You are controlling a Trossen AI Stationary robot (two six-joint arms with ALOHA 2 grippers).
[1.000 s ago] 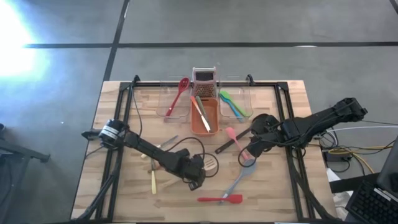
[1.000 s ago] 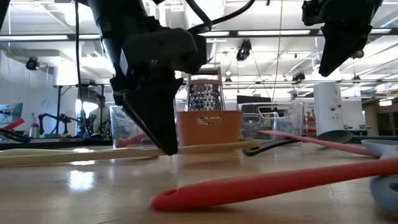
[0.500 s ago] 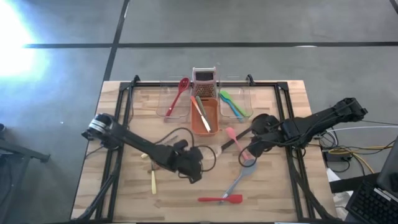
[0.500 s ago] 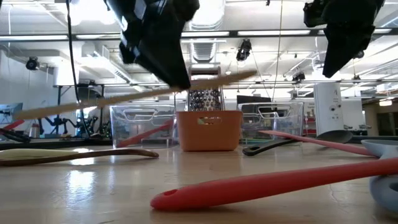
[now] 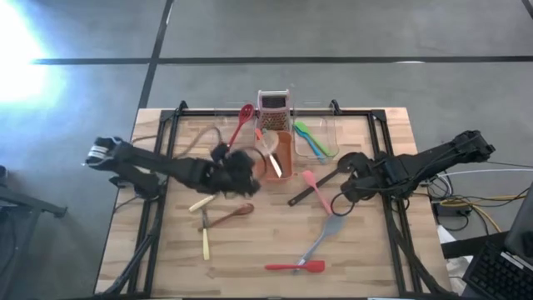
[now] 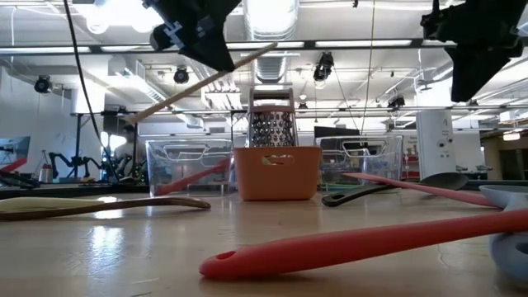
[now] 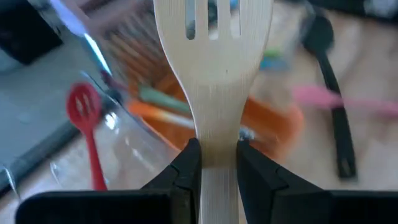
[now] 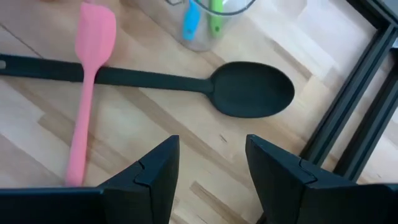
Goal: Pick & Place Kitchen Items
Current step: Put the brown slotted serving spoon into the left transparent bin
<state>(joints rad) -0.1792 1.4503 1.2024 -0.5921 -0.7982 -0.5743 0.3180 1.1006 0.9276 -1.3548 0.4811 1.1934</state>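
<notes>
My left gripper (image 5: 240, 171) (image 6: 210, 54) is shut on a pale wooden slotted fork (image 7: 211, 68), high above the table beside the orange tub (image 5: 279, 162). My right gripper (image 8: 211, 180) (image 5: 346, 197) hangs open over the right half of the table. The bowl of a black spoon (image 8: 249, 90) and a pink spatula (image 8: 90, 81) lie flat on the wood just ahead of it. A brown wooden spoon (image 5: 229, 215), a grey-blue spatula (image 5: 321, 239) and a red spatula (image 5: 296, 267) also lie flat on the table. My left gripper pinches the wooden fork between its two fingers (image 7: 186, 165) at the narrow neck just below the head (image 7: 214, 140). The slotted head sticks out past the fingertips. The fork (image 6: 198, 82) is lifted clear and tilted, head end high toward the tub and handle end lower.
At the far edge stand a steel grater (image 5: 273, 104), a clear tub with a red slotted spoon (image 5: 241, 123), the orange tub with utensils in it, and a clear tub with green and blue utensils (image 5: 312, 140). A yellow-handled knife (image 5: 206, 242) lies near the left. Black frame rails (image 5: 385, 158) flank the table.
My left gripper has risen from the table's near middle and travelled toward the far edge, up to the orange tub, carrying the wooden fork. The fork lay flat, then hung level, and now tilts head-up. My right gripper has shifted a little toward the table's right edge.
</notes>
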